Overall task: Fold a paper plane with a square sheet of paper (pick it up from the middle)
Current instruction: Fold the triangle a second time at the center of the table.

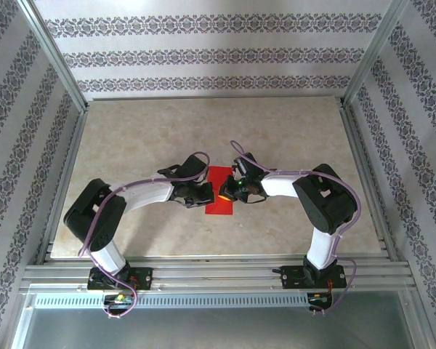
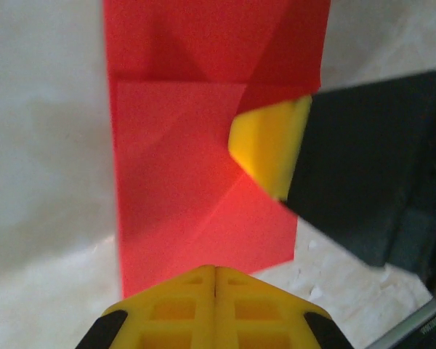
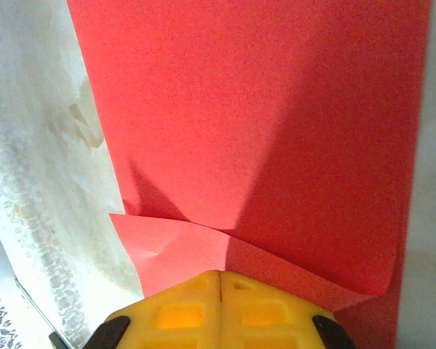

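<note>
Crisply creased, the thin red paper (image 2: 203,182) lies between left hand (image 2: 215,270) and right hand (image 3: 219,276), both pinched closed.

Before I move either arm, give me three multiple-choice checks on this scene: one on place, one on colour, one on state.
1. Where is the red paper?
A. Between the left gripper and right gripper
B. Against the back wall
C. On the front rail

2. What colour are the fingers?
A. Blue
B. Yellow
C. White

3. What state is the paper in?
A. Crumpled ball
B. Flat, uncreased
C. Folded, with creases

Answers: 1 A, it lies between the two tips. 2 B, they are yellow in both wrist views. 3 C, layered flaps and crease lines show.
</note>
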Available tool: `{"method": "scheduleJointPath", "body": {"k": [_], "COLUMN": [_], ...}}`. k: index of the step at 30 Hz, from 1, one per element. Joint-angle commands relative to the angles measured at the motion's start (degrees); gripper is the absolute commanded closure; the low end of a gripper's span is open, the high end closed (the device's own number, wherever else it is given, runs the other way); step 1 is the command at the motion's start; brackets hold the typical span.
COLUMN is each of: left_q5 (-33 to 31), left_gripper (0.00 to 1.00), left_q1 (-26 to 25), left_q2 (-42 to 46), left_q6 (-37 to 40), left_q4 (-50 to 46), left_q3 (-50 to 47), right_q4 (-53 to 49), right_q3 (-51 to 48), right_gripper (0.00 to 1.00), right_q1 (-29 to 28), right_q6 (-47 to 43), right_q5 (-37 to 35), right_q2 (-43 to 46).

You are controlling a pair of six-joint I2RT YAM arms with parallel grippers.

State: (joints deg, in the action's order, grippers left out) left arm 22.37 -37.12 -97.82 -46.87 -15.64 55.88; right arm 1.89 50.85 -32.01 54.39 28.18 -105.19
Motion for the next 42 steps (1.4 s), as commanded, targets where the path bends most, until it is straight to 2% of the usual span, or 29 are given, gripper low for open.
{"method": "scheduleJointPath", "body": {"k": [1, 16, 29, 34, 42], "left_q5": [-0.56, -1.80, -1.63, -1.84, -0.66], "left_gripper": [1.00, 1.00, 1.00, 1.00, 1.00], "left_q1": [-0.14, -0.14, -0.21, -0.15, -0.23], "left_q2": [-3.36, -5.54, -5.99, -6.15, -6.11], "left_q6": [-0.69, -1.17, -0.97, -1.20, -1.29], "left_q4": [0.57, -3.35, -3.56, -4.33, -4.50], "left_q3": [0.85, -1.56, -1.04, -1.64, -2.26], "right_q4": [-4.55, -0.40, 1.27, 1.68, 0.72], "right_q3": [-0.67, -0.06, -0.84, -2.36, -3.50], "right_gripper": [0.97, 0.97, 0.98, 0.98, 0.98], "right_q1": [0.63, 0.55, -1.83, 1.45, 12.05], "right_q6": [-1.07, -8.98, -5.39, -6.11, -10.00], "right_q5": [-3.34, 1.34, 0.64, 0.52, 0.63], "right_q2": [-2.09, 3.89, 0.13, 0.11, 0.07]}}
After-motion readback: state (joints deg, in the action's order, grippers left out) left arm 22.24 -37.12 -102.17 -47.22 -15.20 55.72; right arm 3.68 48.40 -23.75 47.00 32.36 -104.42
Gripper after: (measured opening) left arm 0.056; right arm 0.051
